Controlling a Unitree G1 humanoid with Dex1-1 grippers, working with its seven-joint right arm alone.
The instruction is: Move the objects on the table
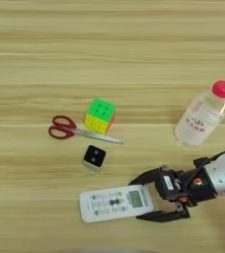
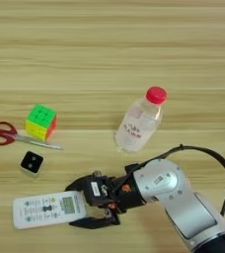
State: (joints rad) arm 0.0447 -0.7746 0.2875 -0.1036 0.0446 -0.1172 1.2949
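Two head-mounted stereo eyes look steeply down on the wooden counter, which fills both pictures. Both share the cube, bottle and remote. The right eye reaches further right and takes in more forearm; the left reaches further left.

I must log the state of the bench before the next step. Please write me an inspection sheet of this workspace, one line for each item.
Surface: wooden table, light brown, grain running across.
Job's things: white remote lying flat near the front; bottle with red cap; puzzle cube; scissors beside the cube, blade tip past its right side; black square device in front of them.
Clutter: nothing seen.
Grippers: right gripper, jaws closed on the remote's right end, one on each side.
Cables: black cable looping over the forearm.
Surroundings: nothing seen.
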